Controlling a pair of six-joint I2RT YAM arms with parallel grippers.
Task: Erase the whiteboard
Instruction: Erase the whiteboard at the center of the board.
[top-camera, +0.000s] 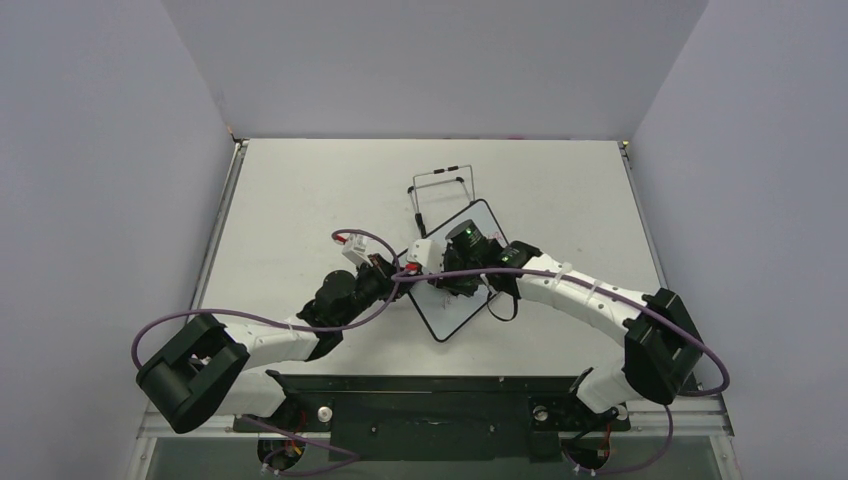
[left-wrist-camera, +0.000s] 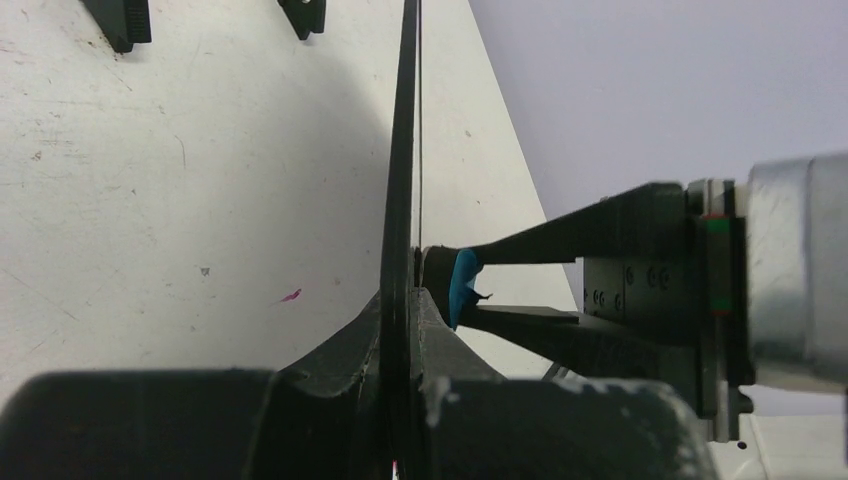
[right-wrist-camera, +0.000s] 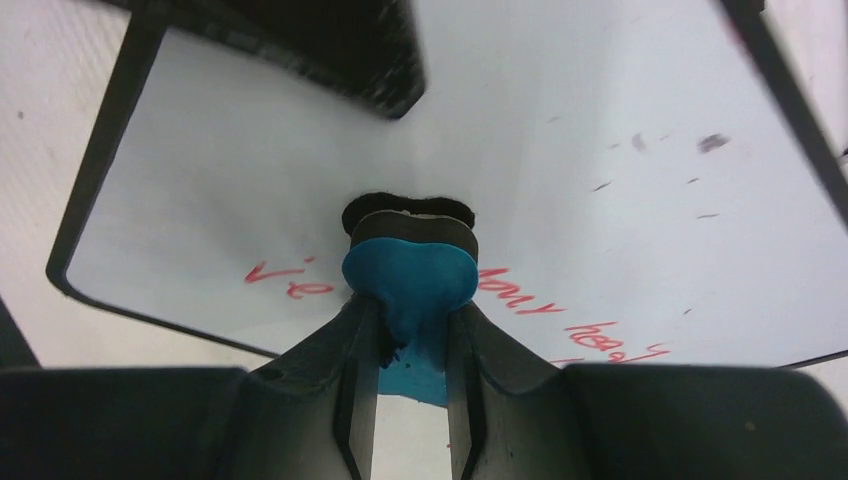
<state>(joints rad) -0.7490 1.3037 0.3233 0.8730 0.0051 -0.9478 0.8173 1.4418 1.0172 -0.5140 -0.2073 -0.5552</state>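
Glossy plastic, likely light, stiff and slippery: your left hand (left-wrist-camera: 402, 312) is clamping the whiteboard (right-wrist-camera: 650, 240) by its frame edge while your right hand (right-wrist-camera: 412, 318) is pinching the blue eraser (right-wrist-camera: 410, 272).

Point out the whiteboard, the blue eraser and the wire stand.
whiteboard (right-wrist-camera: 600, 120): right wrist view, bare white writing surface.
blue eraser (right-wrist-camera: 410, 275): right wrist view, middle of its blue body.
wire stand (top-camera: 457, 168): top external view, its far top bar.

Top cam overhead, wrist cams close, sharing whiteboard (top-camera: 452, 312)
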